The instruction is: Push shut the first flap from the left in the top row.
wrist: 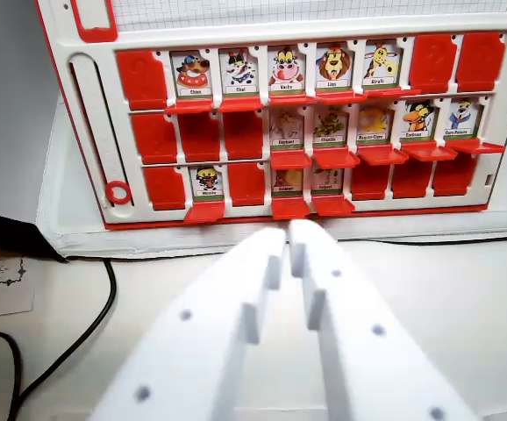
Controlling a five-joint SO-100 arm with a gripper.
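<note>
**Claw clenched, short of the board**

Claw (pixel 289 235) is clenched on nothing, its two white fingers nearly touching at the tips, hovering over the pale bench (pixel 464 289) just in front of the game board (pixel 91 132) and well below the top row.

The board stands propped up, three rows of red flaps. In the top row the leftmost pocket (pixel 137 74) already shows a flat red face; the first flap hanging open (pixel 193 104) is the next one, under a dog card (pixel 193 73). Four more cards show to its right in that row, then two red faces. The middle row shows several open pockets with cards; the bottom row has a few.

Risks, as I judge them: the tips sit centred on the board, so a straight advance would strike the bottom-row flaps first. Pushing hard could tip the board backward. Loose wording of "first" may lead to the wrong flap. A black cable (pixel 104 298) lies at the wrist view's left, clear of the path.
</note>
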